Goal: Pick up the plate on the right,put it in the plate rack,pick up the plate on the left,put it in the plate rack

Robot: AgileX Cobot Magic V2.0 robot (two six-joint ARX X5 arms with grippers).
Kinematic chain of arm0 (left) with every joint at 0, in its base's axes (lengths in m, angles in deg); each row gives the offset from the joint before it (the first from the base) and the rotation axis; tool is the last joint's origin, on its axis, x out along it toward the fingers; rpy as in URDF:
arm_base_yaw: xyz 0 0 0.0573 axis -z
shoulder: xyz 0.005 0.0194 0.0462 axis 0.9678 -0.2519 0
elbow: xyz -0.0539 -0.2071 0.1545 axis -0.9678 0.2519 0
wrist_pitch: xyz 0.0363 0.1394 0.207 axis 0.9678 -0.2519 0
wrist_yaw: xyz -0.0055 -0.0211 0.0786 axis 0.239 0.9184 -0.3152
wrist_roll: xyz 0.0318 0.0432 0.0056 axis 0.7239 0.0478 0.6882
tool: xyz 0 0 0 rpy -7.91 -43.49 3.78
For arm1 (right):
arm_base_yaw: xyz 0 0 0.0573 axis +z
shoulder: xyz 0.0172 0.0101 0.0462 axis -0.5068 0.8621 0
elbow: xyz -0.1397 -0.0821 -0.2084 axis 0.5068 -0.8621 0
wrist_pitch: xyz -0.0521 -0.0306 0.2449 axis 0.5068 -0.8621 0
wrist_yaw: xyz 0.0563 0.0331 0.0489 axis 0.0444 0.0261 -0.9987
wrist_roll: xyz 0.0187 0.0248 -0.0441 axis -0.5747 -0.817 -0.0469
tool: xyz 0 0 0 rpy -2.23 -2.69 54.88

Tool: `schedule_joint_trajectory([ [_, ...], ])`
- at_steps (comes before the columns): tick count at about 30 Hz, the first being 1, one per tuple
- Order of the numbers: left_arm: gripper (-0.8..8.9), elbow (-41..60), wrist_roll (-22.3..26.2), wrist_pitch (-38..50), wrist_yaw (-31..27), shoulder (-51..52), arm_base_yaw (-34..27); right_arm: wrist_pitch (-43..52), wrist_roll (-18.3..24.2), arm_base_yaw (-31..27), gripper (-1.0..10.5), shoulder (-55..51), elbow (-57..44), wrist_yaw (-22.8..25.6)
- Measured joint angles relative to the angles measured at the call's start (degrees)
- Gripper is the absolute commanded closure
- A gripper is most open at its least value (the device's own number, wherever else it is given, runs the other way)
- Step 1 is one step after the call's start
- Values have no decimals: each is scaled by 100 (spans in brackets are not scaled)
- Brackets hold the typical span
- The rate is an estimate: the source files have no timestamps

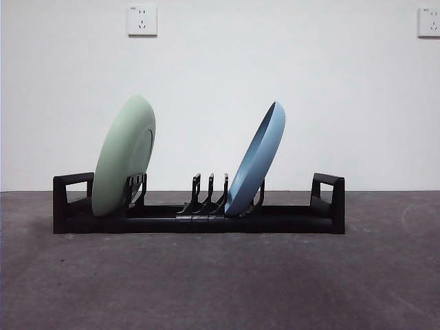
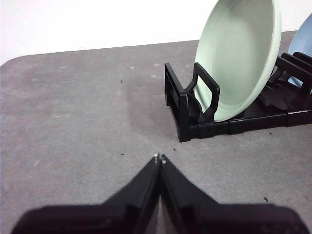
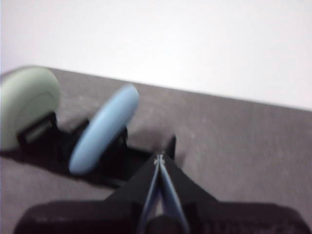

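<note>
The long black plate rack (image 1: 289,218) lies across the grey table, a loop handle at each end. A pale green plate (image 1: 122,159) stands tilted in its left slots, and a blue plate (image 1: 258,159) leans in slots right of the middle. Both plates also show in the left wrist view, the green plate (image 2: 239,53) large and the blue plate (image 2: 301,36) at the edge. My left gripper (image 2: 159,157) is shut, empty, off the rack's left end (image 2: 183,105). My right gripper (image 3: 159,158) is shut, empty, near the rack's right end, with the blue plate (image 3: 102,129) and green plate (image 3: 27,105) beyond.
Bare divider prongs (image 1: 206,192) stand between the two plates. Grey tabletop (image 1: 220,282) stretches in front of the rack. A white wall with two sockets (image 1: 141,20) is behind. Neither arm shows in the front view.
</note>
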Motion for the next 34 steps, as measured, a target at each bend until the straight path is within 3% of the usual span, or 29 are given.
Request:
schedule_joint_trajectory([
  [6,815,0,0,2,0,0,0,273,-28,-400,942,-896,-1167,2],
  [14,815,0,0,0,0,0,0,481,-280,-442,942,-1781,-2269,2],
  [34,815,0,0,2,-2,0,0,518,-883,-439,942,-2079,-2763,11],
])
